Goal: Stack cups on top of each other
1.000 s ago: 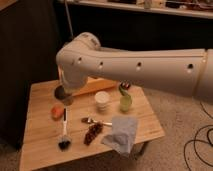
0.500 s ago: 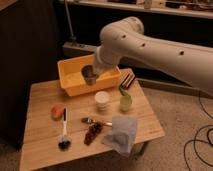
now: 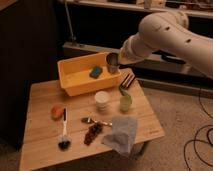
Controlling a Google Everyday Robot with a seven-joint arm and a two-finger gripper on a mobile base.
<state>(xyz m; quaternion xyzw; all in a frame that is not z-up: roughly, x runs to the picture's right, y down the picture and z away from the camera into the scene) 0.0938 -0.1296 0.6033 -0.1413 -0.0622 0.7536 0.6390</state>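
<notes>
White arm reaches in from the upper right toward the yellow bin. The wooden counter carries the bin at its back edge. A grey cloth lies crumpled well in front of the bin, near the counter's front right. The hand is at the bin's right rear corner, pressed together on the dark cup. That cup is upright and lifted above the bin's rim. A white cup stands just in front of the bin. The green cup stands beside the white one, off the bin's front right corner, apart from the dark cup. A brush lies front left of the bin. A green sponge lies inside the bin. An orange thing sits front left of the bin, by the brush handle.
</notes>
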